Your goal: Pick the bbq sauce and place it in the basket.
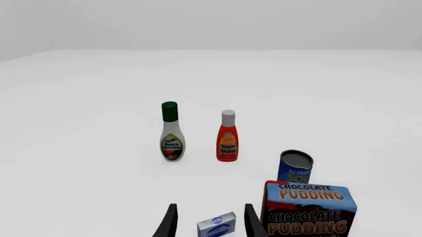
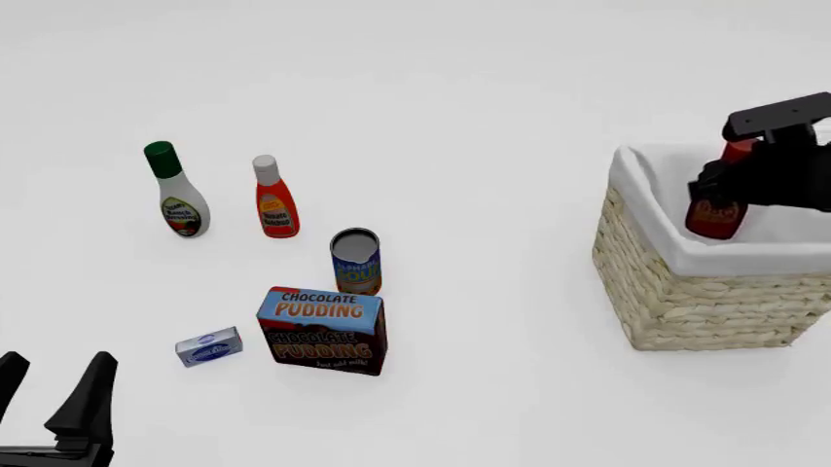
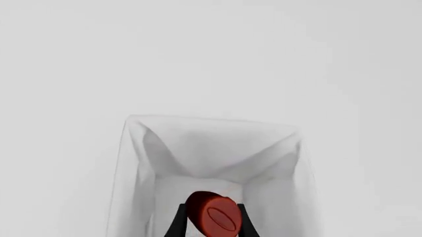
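The right gripper (image 2: 740, 185) is closed on the neck of the bbq sauce (image 2: 717, 216), holding it above the open basket (image 2: 675, 292). The bottle hangs roughly upright, slightly tilted, red cap up between the fingers, base pointing down into the white lining. The required move is judged to be straight down, then release. The left gripper (image 2: 53, 394) stands open and empty, well apart, near the table's front edge.
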`<move>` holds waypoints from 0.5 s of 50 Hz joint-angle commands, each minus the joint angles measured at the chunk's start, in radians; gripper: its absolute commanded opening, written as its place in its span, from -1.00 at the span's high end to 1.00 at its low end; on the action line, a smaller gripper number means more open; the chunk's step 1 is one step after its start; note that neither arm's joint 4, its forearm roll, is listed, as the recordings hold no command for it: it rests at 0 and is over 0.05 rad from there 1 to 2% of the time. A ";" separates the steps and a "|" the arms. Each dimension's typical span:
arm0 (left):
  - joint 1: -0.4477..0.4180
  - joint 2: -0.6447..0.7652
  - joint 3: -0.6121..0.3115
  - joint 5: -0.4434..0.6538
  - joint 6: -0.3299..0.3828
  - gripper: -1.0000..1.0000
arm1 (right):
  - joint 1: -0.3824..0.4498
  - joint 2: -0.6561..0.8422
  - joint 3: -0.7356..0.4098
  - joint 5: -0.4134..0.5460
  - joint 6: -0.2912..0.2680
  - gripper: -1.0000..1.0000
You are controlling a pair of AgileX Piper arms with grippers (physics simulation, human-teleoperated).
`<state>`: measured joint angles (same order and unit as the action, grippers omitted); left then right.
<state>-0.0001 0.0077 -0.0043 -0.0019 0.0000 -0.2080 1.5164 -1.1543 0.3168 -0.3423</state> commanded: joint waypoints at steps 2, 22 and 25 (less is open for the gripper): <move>0.000 0.000 0.000 0.000 0.000 -1.00 | -0.001 0.045 0.009 -0.038 0.021 1.00; 0.000 0.000 0.000 0.000 0.000 -1.00 | -0.009 0.119 0.019 -0.086 0.020 1.00; 0.000 0.000 0.000 0.000 0.000 -1.00 | -0.013 0.133 0.012 -0.089 0.019 1.00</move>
<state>-0.0001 0.0077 -0.0043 -0.0019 0.0000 -0.2141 1.6159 -1.1336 0.2498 -0.3411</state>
